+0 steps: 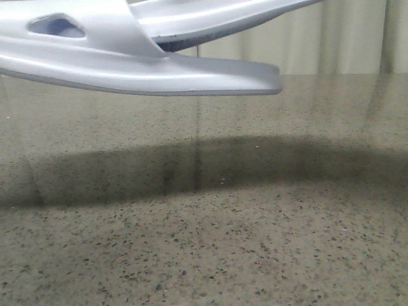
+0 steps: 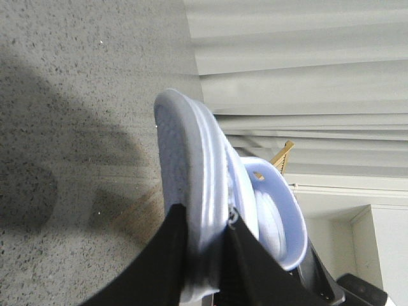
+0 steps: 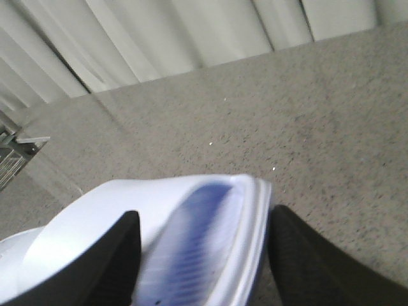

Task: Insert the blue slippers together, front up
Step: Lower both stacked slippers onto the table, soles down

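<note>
A: Clamping on the sole edge — left gripper (image 2: 203, 258), black fingers (image 2: 159, 261) on either side of one of the blue slippers (image 2: 191, 191), squeezed tight on it. The second slipper sits just behind the first in the left wrist view, tucked close; whether they touch I can't tell.

B: Right side?

A: Right gripper (image 3: 201, 255) has its two dark fingers (image 3: 118, 255) on both sides of a slipper, ribbed footbed facing the camera. Grasping it, contact looks firm, frame's blurry.

B: Where's the pair overall?

A: Up in the air. Front view shows both at the top edge, one sole flat and level, side cut-out visible, the other angled above and behind it. Held well above the table (image 1: 204, 255), shadow band on the surface below.

B: Room to move?

A: Speckled tabletop open under and around the slippers in all views. Table's far edge meets a pale curtain (image 1: 331, 38) behind. Wrist view shows a wooden stick (image 2: 282, 153) near the curtain, and white furniture beyond it.
</note>
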Robot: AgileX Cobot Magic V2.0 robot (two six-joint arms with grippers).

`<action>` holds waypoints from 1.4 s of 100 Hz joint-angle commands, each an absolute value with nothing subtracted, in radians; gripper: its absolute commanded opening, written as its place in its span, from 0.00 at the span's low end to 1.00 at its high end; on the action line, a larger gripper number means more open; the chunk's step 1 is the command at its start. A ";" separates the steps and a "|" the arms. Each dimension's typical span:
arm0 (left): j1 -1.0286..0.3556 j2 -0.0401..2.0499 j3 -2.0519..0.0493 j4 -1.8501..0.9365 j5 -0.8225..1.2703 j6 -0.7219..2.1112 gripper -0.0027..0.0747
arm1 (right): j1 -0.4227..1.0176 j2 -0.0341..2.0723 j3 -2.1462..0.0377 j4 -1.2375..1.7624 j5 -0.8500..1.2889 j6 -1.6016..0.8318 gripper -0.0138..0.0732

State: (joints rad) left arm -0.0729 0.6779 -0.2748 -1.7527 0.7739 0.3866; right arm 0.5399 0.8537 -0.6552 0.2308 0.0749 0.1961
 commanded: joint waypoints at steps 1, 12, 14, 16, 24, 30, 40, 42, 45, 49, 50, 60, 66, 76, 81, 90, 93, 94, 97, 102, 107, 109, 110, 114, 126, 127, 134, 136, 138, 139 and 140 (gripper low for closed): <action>-0.085 0.678 -0.312 -1.851 0.835 0.379 0.07 | 0.503 0.786 -0.689 0.181 0.019 0.184 0.57; -0.085 0.678 -0.312 -1.851 0.831 0.383 0.07 | 0.476 0.709 -0.689 0.145 0.028 0.184 0.57; -0.085 0.678 -0.312 -1.851 0.831 0.383 0.07 | 0.473 0.696 -0.689 0.135 0.028 0.184 0.57; -0.085 0.678 -0.312 -1.851 0.831 0.386 0.07 | 0.472 0.686 -0.689 0.129 0.030 0.184 0.57; -0.085 0.678 -0.312 -1.851 0.829 0.386 0.07 | 0.464 0.635 -0.689 0.104 0.032 0.184 0.57; -0.085 0.678 -0.312 -1.851 0.826 0.386 0.07 | 0.462 0.603 -0.689 0.090 0.032 0.184 0.57; -0.085 0.678 -0.312 -1.851 0.806 0.388 0.07 | 0.462 0.550 -0.689 0.077 0.034 0.184 0.57; -0.085 0.678 -0.312 -1.851 0.803 0.388 0.07 | 0.462 0.542 -0.689 0.077 0.036 0.184 0.57; -0.085 0.678 -0.312 -1.851 0.796 0.390 0.07 | 0.462 0.531 -0.689 0.077 0.036 0.184 0.57; -0.085 0.678 -0.312 -1.851 0.791 0.390 0.07 | 0.462 0.518 -0.689 0.077 0.040 0.184 0.57; -0.085 0.678 -0.312 -1.851 0.788 0.390 0.07 | 0.462 0.516 -0.689 0.077 0.040 0.184 0.57; -0.085 0.682 -0.312 -1.852 0.764 0.394 0.07 | 0.462 0.503 -0.689 0.077 0.055 0.184 0.57; -0.085 0.696 -0.312 -1.856 0.756 0.401 0.07 | 0.462 0.503 -0.689 0.077 0.067 0.184 0.57; -0.085 0.744 -0.312 -1.861 0.758 0.438 0.07 | 0.462 0.503 -0.689 0.077 0.085 0.184 0.57; -0.085 0.773 -0.312 -1.861 0.762 0.451 0.07 | 0.462 0.503 -0.689 0.077 0.090 0.184 0.57; -0.085 0.830 -0.313 -1.861 0.771 0.482 0.07 | 0.462 0.503 -0.689 0.077 0.091 0.184 0.57; -0.085 0.847 -0.317 -1.861 0.777 0.497 0.07 | 0.462 0.503 -0.689 0.077 0.091 0.184 0.57; -0.085 0.851 -0.317 -1.861 0.781 0.501 0.07 | 0.462 0.503 -0.689 0.077 0.091 0.184 0.57; -0.085 0.868 -0.322 -1.861 0.791 0.518 0.07 | 0.462 0.503 -0.689 0.077 0.091 0.184 0.57; -0.085 0.903 -0.338 -1.861 0.804 0.539 0.07 | 0.462 0.503 -0.689 0.077 0.092 0.184 0.57; -0.085 0.932 -0.359 -1.861 0.818 0.562 0.07 | 0.462 0.503 -0.689 0.077 0.094 0.184 0.57; -0.085 0.944 -0.365 -1.861 0.824 0.572 0.07 | 0.462 0.503 -0.689 0.077 0.096 0.184 0.57; -0.085 0.948 -0.371 -1.861 0.826 0.575 0.07 | 0.462 0.503 -0.689 0.077 0.096 0.184 0.57; -0.085 0.969 -0.389 -1.861 0.831 0.582 0.07 | 0.462 0.503 -0.689 0.077 0.096 0.184 0.57; -0.085 1.023 -0.434 -1.861 0.841 0.602 0.07 | 0.462 0.503 -0.689 0.077 0.096 0.184 0.57; -0.085 1.026 -0.434 -1.861 0.841 0.602 0.07 | 0.462 0.503 -0.689 0.077 0.096 0.184 0.57; -0.085 1.051 -0.441 -1.861 0.841 0.604 0.07 | 0.462 0.503 -0.689 0.077 0.098 0.184 0.57; -0.085 1.057 -0.441 -1.861 0.841 0.604 0.07 | 0.462 0.503 -0.689 0.077 0.098 0.184 0.57; -0.085 1.064 -0.441 -1.861 0.841 0.607 0.07 | 0.462 0.503 -0.689 0.077 0.098 0.184 0.57; -0.085 1.066 -0.441 -1.861 0.841 0.607 0.07 | 0.462 0.503 -0.689 0.077 0.098 0.184 0.57; -0.085 1.070 -0.441 -1.861 0.841 0.607 0.07 | 0.462 0.503 -0.689 0.075 0.098 0.184 0.57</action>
